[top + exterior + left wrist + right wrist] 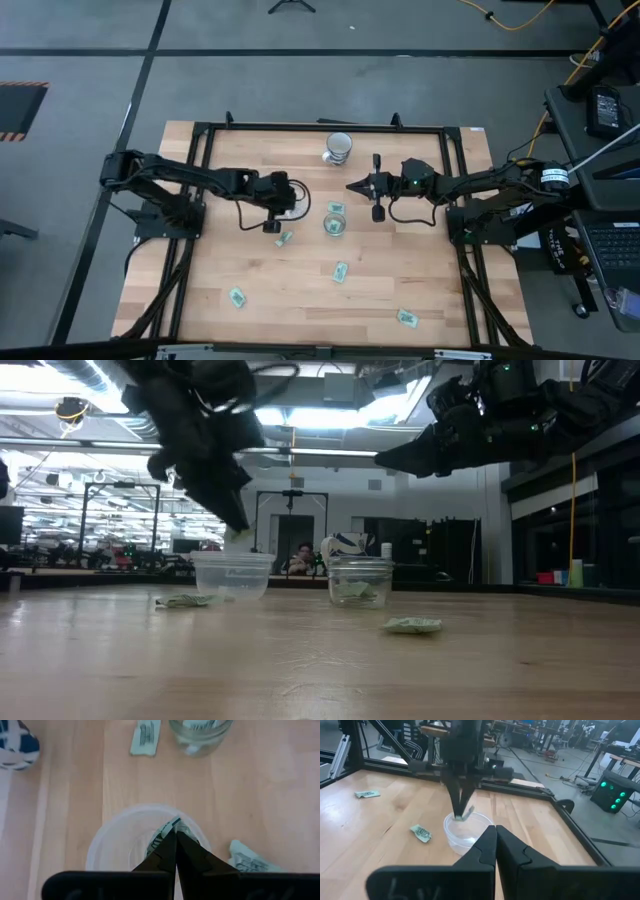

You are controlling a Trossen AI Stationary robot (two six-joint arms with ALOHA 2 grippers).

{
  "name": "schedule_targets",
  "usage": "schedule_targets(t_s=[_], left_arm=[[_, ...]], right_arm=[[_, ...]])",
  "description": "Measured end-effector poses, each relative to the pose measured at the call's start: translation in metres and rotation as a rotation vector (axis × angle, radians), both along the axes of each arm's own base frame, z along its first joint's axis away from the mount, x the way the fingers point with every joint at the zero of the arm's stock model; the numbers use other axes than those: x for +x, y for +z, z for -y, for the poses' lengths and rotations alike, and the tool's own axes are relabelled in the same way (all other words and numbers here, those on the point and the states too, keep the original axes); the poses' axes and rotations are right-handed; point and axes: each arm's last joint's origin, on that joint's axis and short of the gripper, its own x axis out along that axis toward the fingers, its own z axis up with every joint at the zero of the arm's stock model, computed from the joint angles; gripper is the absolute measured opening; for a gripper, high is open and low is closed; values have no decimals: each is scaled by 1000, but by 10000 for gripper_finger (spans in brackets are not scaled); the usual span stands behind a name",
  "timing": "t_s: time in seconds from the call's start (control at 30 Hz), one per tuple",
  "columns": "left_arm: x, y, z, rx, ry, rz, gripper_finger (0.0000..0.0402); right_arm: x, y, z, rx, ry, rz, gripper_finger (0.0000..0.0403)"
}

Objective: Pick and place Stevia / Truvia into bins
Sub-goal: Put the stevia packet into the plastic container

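Note:
My left gripper (175, 834) points down over the wide translucent cup (112, 832), shut on a green-and-white Stevia packet (167, 826). The low view shows the gripper (236, 525) just above the cup's rim (232, 557). One loose packet (247, 860) lies on the table beside that cup, and another (145, 737) lies near the narrow clear cup (358, 580), which has packets inside. More packets (341, 271) lie flat toward the near edge. My right gripper (352, 186) hangs shut, high above the table and right of the cups. My left gripper pinches the packet between its two fingers (162, 851), coming from above and pointing down. The packet's free end (171, 823) sticks out past the fingertips. It is lifted clear and hangs over the mouth of the wide cup (467, 831).
An opaque patterned mug (338, 147) stands toward the far edge. Loose packets (237, 296) (407, 317) lie near the table's near edge. A black frame (200, 130) borders the wooden table. A person (303, 557) sits in the room beyond.

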Motion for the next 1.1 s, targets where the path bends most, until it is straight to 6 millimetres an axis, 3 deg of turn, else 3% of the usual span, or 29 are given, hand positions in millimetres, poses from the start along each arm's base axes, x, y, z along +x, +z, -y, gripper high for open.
schedule_targets(t_s=[0.27, 0.83, 1.1], left_arm=[[6, -17, -3, 37, 31, -70, 2], [5, -18, -4, 41, 38, -71, 5], [5, -17, -4, 50, 46, -72, 50]], right_arm=[[0, 0, 0, -1, 0, 0, 7], [0, 0, 0, 0, 0, -3, 7], [0, -1, 0, 0, 0, -6, 7]])
